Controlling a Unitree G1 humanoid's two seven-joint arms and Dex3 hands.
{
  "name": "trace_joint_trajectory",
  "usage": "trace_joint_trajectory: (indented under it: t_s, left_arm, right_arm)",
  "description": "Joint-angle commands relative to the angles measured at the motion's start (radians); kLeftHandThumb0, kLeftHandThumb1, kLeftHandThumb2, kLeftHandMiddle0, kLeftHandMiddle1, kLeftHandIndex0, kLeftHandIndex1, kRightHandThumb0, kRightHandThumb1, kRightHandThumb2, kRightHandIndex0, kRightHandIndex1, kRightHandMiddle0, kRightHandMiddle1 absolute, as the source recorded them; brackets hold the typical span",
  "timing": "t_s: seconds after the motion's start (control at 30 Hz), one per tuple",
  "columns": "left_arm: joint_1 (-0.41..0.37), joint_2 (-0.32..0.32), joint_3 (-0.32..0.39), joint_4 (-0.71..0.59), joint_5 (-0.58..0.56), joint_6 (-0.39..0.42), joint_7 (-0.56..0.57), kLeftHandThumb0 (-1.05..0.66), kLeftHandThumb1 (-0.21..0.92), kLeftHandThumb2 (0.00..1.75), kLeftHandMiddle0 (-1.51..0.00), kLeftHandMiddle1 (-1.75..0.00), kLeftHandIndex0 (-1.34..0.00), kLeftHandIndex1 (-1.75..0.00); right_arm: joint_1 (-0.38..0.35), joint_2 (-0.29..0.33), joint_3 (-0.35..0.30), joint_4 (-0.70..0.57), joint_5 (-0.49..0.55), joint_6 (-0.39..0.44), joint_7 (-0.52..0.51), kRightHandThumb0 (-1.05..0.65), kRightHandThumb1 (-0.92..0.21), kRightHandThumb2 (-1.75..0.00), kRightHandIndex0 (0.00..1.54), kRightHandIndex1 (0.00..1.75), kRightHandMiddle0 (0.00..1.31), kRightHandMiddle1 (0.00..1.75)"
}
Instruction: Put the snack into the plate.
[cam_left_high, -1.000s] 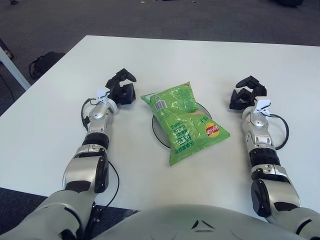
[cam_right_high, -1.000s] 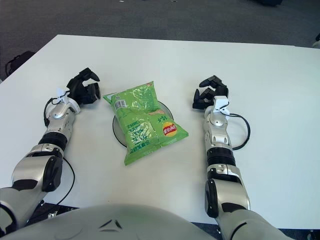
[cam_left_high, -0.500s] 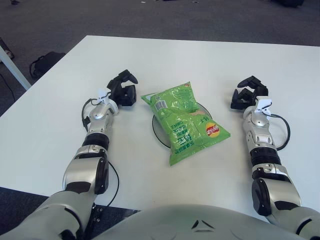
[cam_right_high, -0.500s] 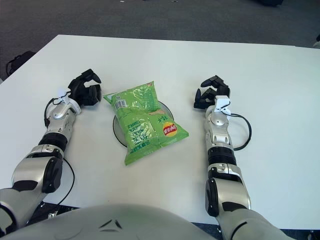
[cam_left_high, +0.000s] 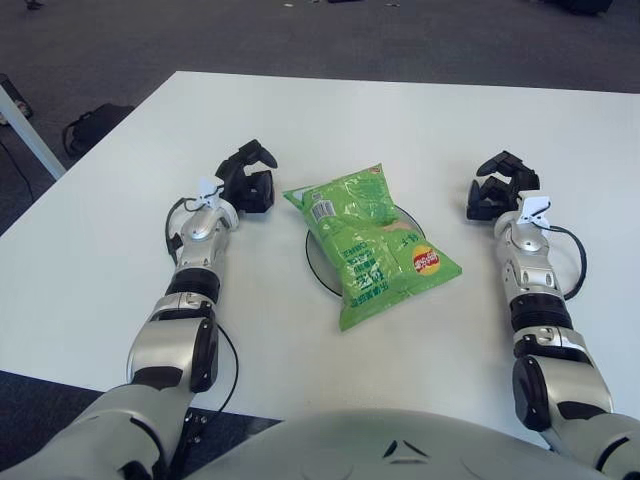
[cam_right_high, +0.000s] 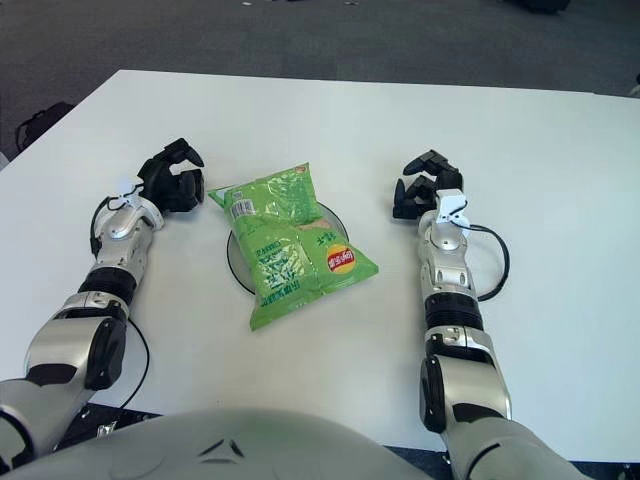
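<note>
Green and crinkled, the snack bag (cam_left_high: 375, 245) lies flat across the plate (cam_left_high: 318, 263), covering most of it. We see only a dark arc of the plate's rim on the left of the bag and a thin sliver near its right edge. The bag sits at a slant, its far end pointing toward the far left and its near end overhanging the plate onto the white table (cam_left_high: 400, 120). A round red and yellow logo shows on its right side, and a small white label near its far left corner.

Our left hand (cam_left_high: 246, 176) is on the left of the bag, just beside its far left corner but not touching it. Its dark fingers (cam_left_high: 262, 152) are loosely curled, with a gap between them, and they hold nothing. Our right hand (cam_left_high: 499, 183) shows well to the right of the plate, apart from the bag. Its fingers (cam_left_high: 503, 162) are also loosely bent and empty. Both forearms stretch along the table toward us, each with a black cable looping beside the wrist.

Beyond the table's far left edge, a dark bag (cam_left_high: 92, 124) lies on the grey floor.
</note>
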Motion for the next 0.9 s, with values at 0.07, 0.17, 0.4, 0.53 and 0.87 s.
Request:
trace_joint_trajectory:
  t_s: [0.07,0.17,0.4,0.53,0.87]
  left_arm:
    - [0.103,-0.038,-0.005,0.038,0.024,-0.009,0.073,-0.46,0.38,1.23,-1.10,-1.75,-0.56,-1.75]
    - [0.104,-0.041,-0.008,0.037,0.033,-0.016,0.110,-0.46,0.39,1.22,-1.12,-1.75,-0.55,-1.75]
    - [0.106,-0.033,-0.024,0.034,0.064,-0.024,0.168,-0.46,0.38,1.23,-1.15,-1.75,-0.56,-1.75]
    - [0.108,-0.031,-0.025,0.032,0.066,-0.023,0.171,-0.45,0.40,1.21,-1.13,-1.75,-0.54,-1.75]
    - [0.108,-0.032,-0.019,0.038,0.054,-0.035,0.162,-0.45,0.40,1.21,-1.13,-1.75,-0.55,-1.75]
  right_arm:
    - [0.051,-0.012,0.018,0.046,-0.006,0.097,0.052,-0.01,0.12,-1.75,0.93,1.75,0.81,1.56]
    - [0.053,-0.019,0.025,0.045,-0.008,0.108,0.076,-0.24,-0.08,-1.55,1.09,1.75,0.72,1.65]
    - [0.059,-0.042,0.052,0.040,-0.020,0.125,0.131,-0.46,-0.31,-1.32,1.26,1.75,0.61,1.74]
    - [0.060,-0.048,0.061,0.039,-0.023,0.129,0.140,-0.47,-0.33,-1.29,1.27,1.75,0.60,1.74]
    - [0.064,-0.061,0.085,0.020,-0.031,0.164,0.149,-0.47,-0.35,-1.27,1.24,1.75,0.58,1.75]
